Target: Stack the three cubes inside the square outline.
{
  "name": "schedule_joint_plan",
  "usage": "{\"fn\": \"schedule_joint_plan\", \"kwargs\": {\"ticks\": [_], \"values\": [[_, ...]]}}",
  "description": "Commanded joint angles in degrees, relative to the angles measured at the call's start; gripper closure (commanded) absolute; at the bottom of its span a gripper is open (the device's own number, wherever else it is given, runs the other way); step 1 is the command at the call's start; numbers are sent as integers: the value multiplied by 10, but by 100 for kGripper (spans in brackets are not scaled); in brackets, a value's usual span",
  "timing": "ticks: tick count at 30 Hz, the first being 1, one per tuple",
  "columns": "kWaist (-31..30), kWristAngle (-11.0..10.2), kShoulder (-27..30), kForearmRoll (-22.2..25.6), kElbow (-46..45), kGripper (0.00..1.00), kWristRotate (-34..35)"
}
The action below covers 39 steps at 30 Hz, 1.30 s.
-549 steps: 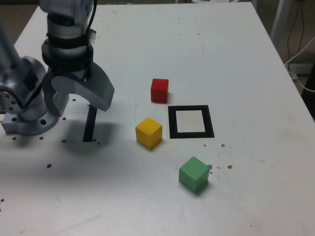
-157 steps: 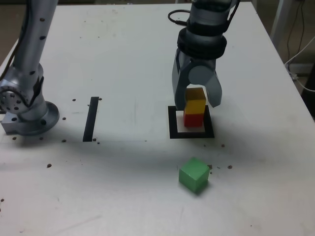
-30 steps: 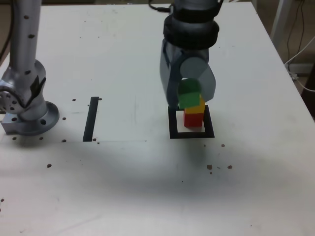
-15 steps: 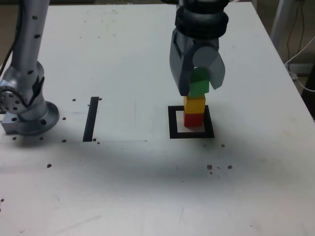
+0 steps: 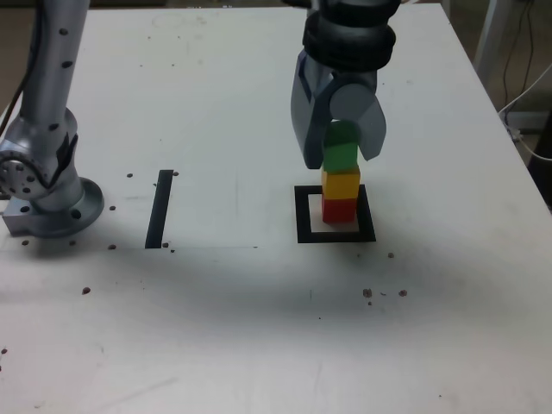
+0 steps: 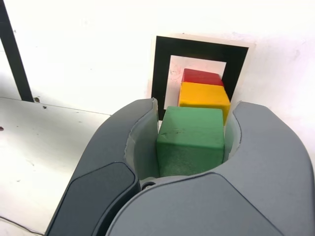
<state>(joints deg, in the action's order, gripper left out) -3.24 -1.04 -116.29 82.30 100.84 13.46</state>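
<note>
Two cubes, yellow (image 5: 341, 183) on red (image 5: 339, 210), stand in the outline (image 5: 303, 216); just above, the tool (image 5: 338, 151) is clamped on green (image 5: 340, 155). Square it over yellow, seat it flat, then part the jaws slowly.

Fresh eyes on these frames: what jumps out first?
The colour tower: the red cube sits inside the square outline, the yellow cube sits on it, and the green cube is at the top. The gripper is shut on the green cube, its jaws hugging both sides in the wrist view. A lone black tape strip lies further toward the exterior view's left.
</note>
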Motion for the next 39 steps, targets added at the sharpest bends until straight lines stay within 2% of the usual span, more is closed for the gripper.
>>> {"fn": "schedule_joint_plan", "kwargs": {"ticks": [1,17,27,31,36,39], "values": [[-1,2,0,2,-1,72,-1],[-1,2,-15,0,10,72,-19],[-3,-2,-18,0,12,65,-22],[-3,-1,-17,0,15,51,-23],[-4,-2,-15,-1,14,14,-23],[-4,-3,-13,1,12,1,-21]]}}
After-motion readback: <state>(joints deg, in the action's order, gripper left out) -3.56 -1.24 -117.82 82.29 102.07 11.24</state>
